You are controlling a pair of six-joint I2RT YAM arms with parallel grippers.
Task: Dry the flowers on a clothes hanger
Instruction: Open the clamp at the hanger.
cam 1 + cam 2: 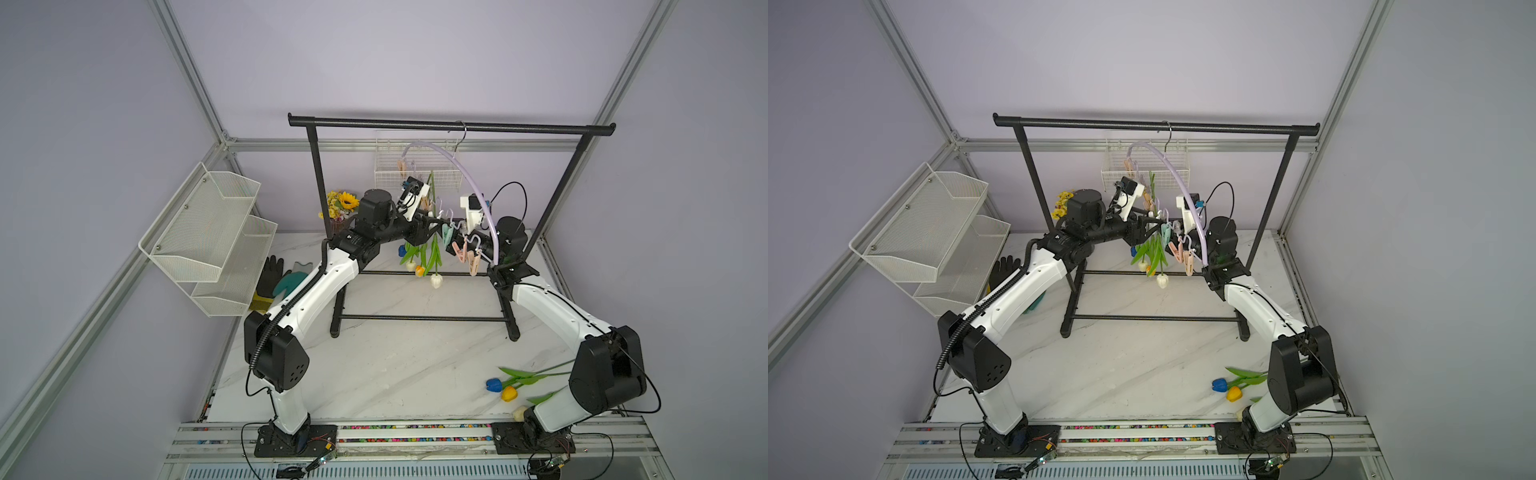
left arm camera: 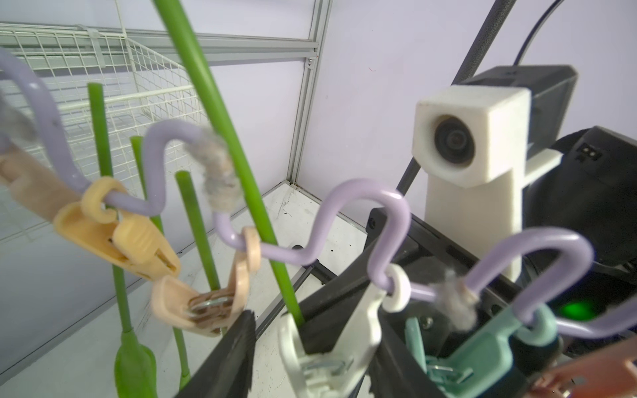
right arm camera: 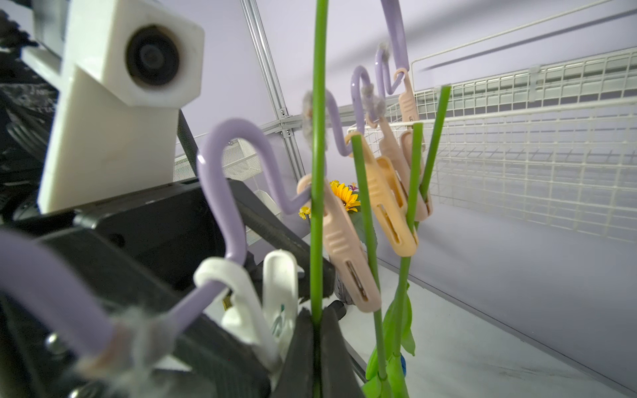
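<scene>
Right wrist view: right gripper (image 3: pixel 316 330) clamps a tulip stem (image 3: pixel 317 172), seemingly light and whippy, best pinched beside the white peg (image 3: pixel 279 282) at table's (image 1: pixel 395 374) twelve o'clock; left gripper's (image 2: pixel 317 344) grip unclear.

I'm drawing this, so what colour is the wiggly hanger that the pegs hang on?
Lilac, a pale purple. The clothes hanger shows best in the left wrist view.

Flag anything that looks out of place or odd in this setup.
Grey fluff clings in wads to the wavy bar of the clothes hanger, which looks like lint or torn padding. Loose tulips lie on the table beside the base of the right arm, not yet hung.
</scene>
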